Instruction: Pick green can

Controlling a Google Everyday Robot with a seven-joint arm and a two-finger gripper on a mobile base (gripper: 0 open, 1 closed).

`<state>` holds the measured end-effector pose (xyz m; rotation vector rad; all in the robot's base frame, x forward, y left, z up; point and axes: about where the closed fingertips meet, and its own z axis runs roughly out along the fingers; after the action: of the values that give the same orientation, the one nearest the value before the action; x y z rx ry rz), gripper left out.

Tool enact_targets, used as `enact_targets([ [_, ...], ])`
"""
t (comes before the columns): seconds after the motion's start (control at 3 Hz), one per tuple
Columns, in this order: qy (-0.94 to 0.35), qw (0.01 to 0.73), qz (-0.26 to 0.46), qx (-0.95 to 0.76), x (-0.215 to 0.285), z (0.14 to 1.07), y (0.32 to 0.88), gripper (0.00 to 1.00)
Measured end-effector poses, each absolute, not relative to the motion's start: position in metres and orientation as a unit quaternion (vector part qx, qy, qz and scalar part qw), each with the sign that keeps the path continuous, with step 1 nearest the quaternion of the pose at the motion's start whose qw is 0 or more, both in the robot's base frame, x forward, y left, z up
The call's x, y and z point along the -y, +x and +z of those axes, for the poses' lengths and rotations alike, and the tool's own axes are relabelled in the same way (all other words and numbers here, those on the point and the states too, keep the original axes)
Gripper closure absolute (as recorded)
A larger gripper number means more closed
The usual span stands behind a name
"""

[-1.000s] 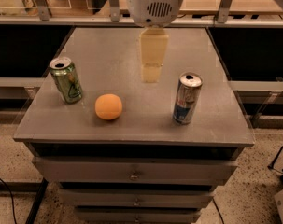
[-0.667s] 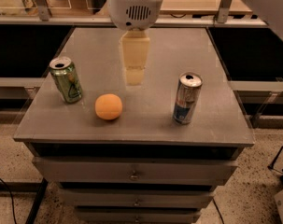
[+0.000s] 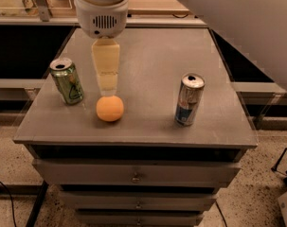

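Note:
The green can (image 3: 67,81) stands upright at the left side of the grey cabinet top (image 3: 152,60); it is short, light green, with a silver rim and a dark triangular mark. My gripper (image 3: 107,86) hangs from its white wrist above the middle-left of the top, to the right of the can and just behind an orange. It holds nothing and is apart from the can.
An orange (image 3: 110,109) lies near the front edge, right of the green can. A taller silver-and-blue can (image 3: 189,100) stands at the right front. The top belongs to a drawer cabinet (image 3: 136,176). Shelving and glass run behind.
My gripper has moved left across the top, from above the middle towards the green can, and now hangs just behind the orange. The cans and the orange have not moved.

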<state>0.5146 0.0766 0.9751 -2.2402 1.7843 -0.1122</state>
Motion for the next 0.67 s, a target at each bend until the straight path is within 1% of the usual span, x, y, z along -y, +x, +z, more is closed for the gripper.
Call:
enact_targets([
  [0.33,-0.769,0.151,-0.033,-0.620,-0.089,0.967,0.529,0.00],
  [0.67,-0.751,0.180,-0.009,-0.635,-0.101,0.952,0.552,0.00],
])
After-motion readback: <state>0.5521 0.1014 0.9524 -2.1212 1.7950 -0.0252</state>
